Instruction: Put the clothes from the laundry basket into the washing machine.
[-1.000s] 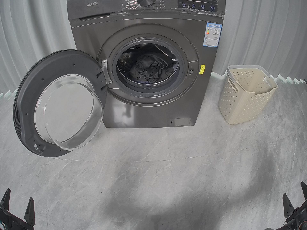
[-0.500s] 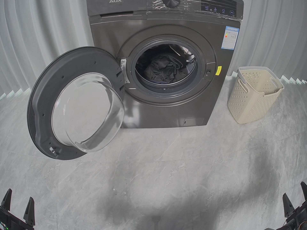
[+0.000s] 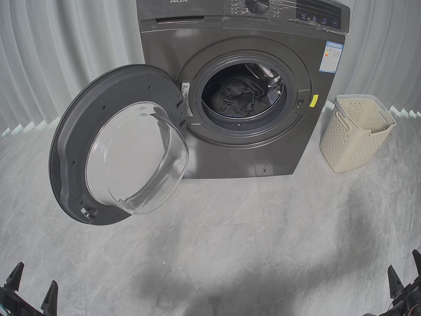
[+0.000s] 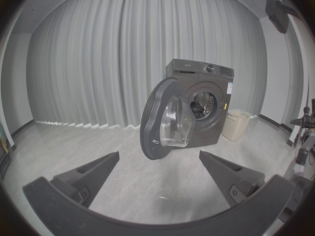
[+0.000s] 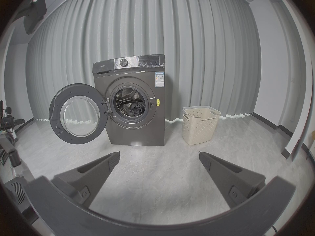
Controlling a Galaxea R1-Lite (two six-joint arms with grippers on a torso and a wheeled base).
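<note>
Clothes, a dark crumpled heap, lie inside the washer, seen through its round front opening. Its door hangs swung wide to the robot's left, clear bowl facing out into the room. A cream basket stands upright on the floor just beside the washer's right side, its perforated inner walls showing. A pleated curtain closes off the room behind both. Low and well apart from the machine sit the left gripper and right gripper, each with fingers spread wide and nothing between them. Seen from the left wrist, the door stands between the left gripper and the opening, covering part of it; the right wrist view takes in washer and basket side by side across the floor.
</note>
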